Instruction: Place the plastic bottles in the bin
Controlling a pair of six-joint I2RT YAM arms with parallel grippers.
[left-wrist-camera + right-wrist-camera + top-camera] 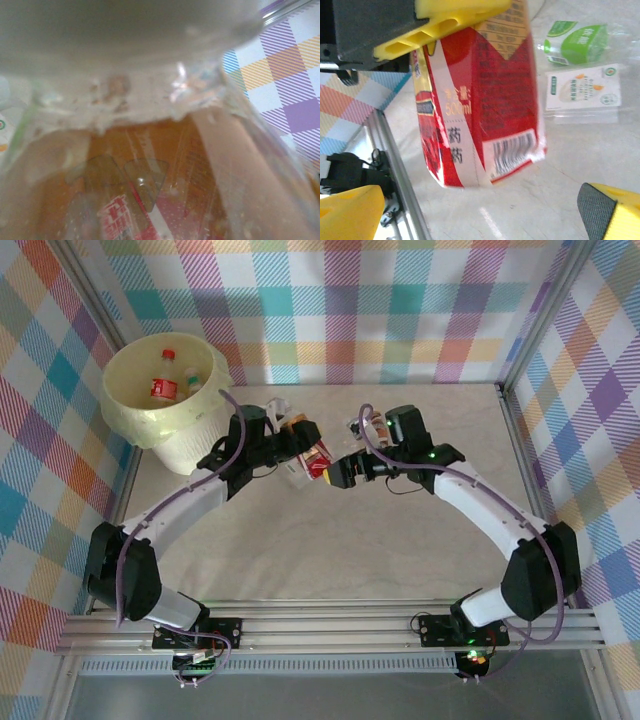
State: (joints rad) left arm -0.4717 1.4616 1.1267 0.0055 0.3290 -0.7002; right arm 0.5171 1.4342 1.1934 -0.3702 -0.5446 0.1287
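Presently left fingers (455, 20) clench crinkled red-labelled bottle (485, 100); right fingers (347, 210) splayed, released.

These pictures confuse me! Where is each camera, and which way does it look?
Top external: above and behind, looking down on the table, the bin, left arm, right arm.
Left wrist: on the left arm, nose against the red-labelled bottle.
Right wrist: on the right arm, facing that bottle, own yellow fingers showing.
All share the bottle.

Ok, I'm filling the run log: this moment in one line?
left gripper: holds red-labelled bottle | right gripper: open | bin: two bottles inside
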